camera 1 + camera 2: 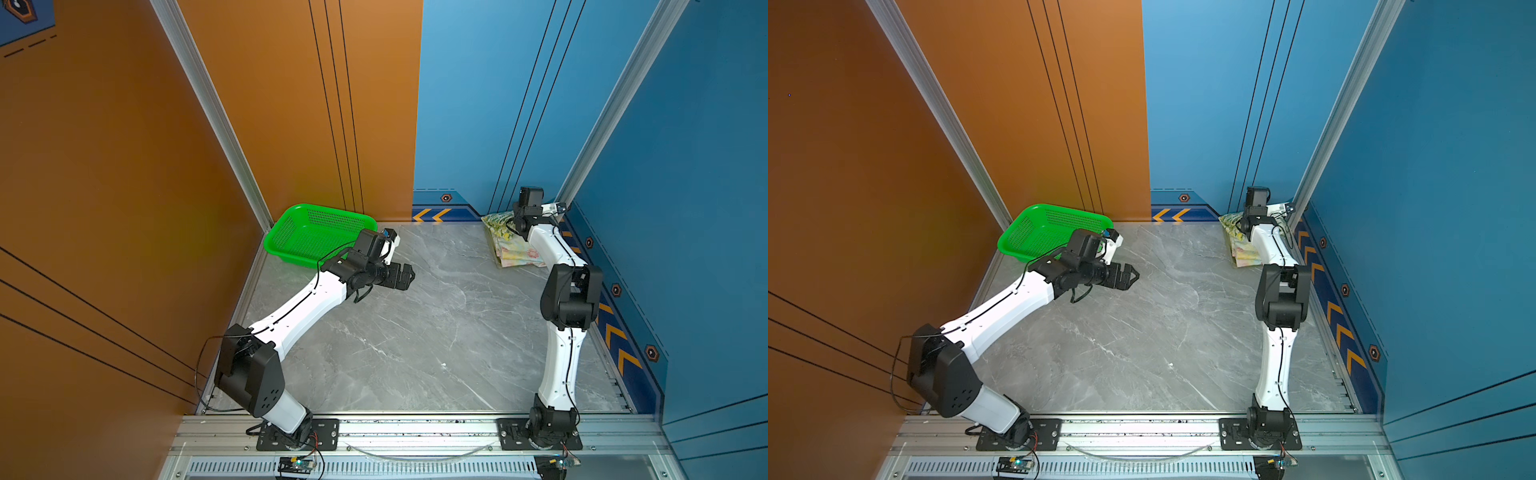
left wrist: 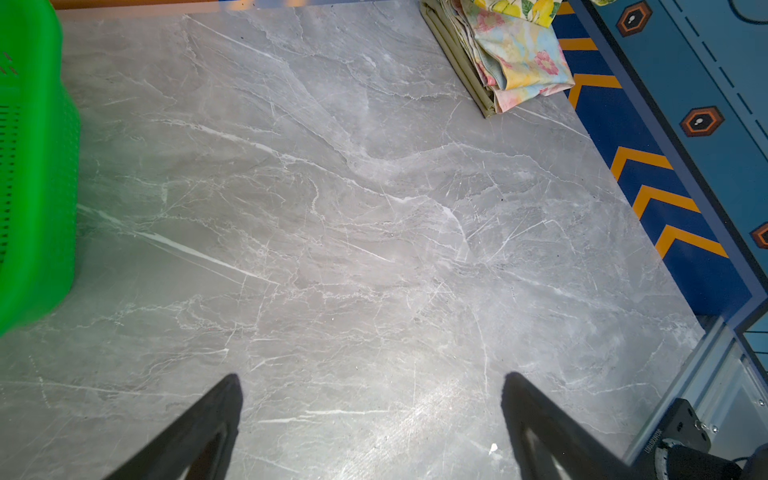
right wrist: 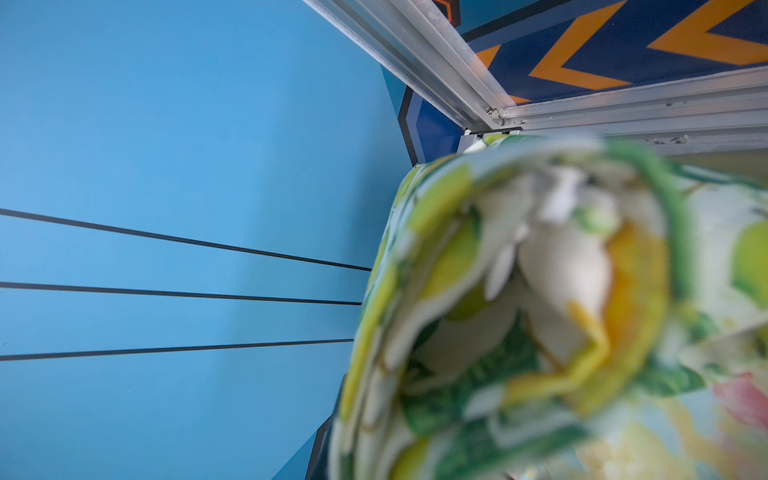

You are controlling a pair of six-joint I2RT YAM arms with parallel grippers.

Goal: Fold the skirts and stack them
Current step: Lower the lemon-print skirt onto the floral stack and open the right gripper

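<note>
The skirts lie stacked in the far right corner. In the left wrist view an olive-green skirt (image 2: 459, 66) is at the bottom, a pastel flowered skirt (image 2: 523, 54) is on it, and a lemon-print skirt (image 2: 515, 8) tops the pile. In both top views the lemon skirt (image 1: 496, 222) (image 1: 1231, 222) shows beside my right wrist (image 1: 528, 212), which hangs over the pile and hides its fingers. Lemon cloth (image 3: 540, 291) bunches right up to the right wrist camera, held in the shut right gripper. My left gripper (image 1: 405, 276) (image 2: 372, 382) stands open and empty above bare table.
A bright green perforated basket (image 1: 286, 237) (image 2: 37, 166) sits at the far left corner, just behind my left wrist. Walls and an aluminium post close in tightly around the pile. The grey marble table (image 1: 436, 332) lies between the arms.
</note>
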